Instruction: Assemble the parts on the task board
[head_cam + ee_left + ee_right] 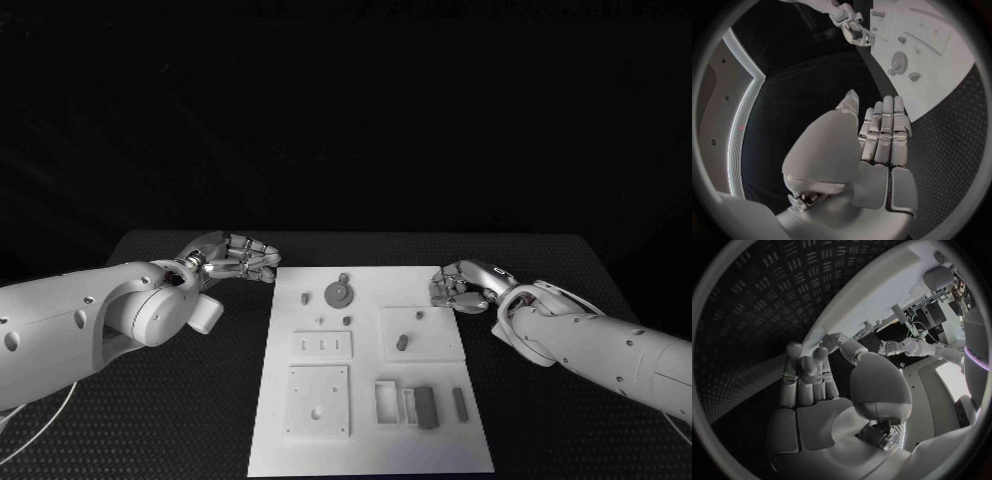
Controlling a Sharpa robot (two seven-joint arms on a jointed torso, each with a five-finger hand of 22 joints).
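Head view first: the left hand (231, 258) has its fingers curled in together with nothing in them, hovering over the black table (173, 400) just off the far left corner of the task board (368, 440). From the left wrist view those fingers (886, 130) lie side by side, folded, thumb alongside, and the board's edge is a bit ahead of the fingertips without touching. The right hand (469, 288) is at the board's far right edge, fingers bent inward and bunched; I can't tell for sure whether anything is pinched in there, but nothing shows between them. Right wrist view has its fingers (807, 375) curled close together, tips right next to the board's rim. Moving out from the fingers onto the board: a round gear-like part (338, 292) sits between the two hands, a small peg (306, 296) beside it toward the left hand, and a small upright part (420, 315) is near the right hand. Further from both hands are a square plate (317, 400) and a few bar-shaped parts (423, 407) at the near end.
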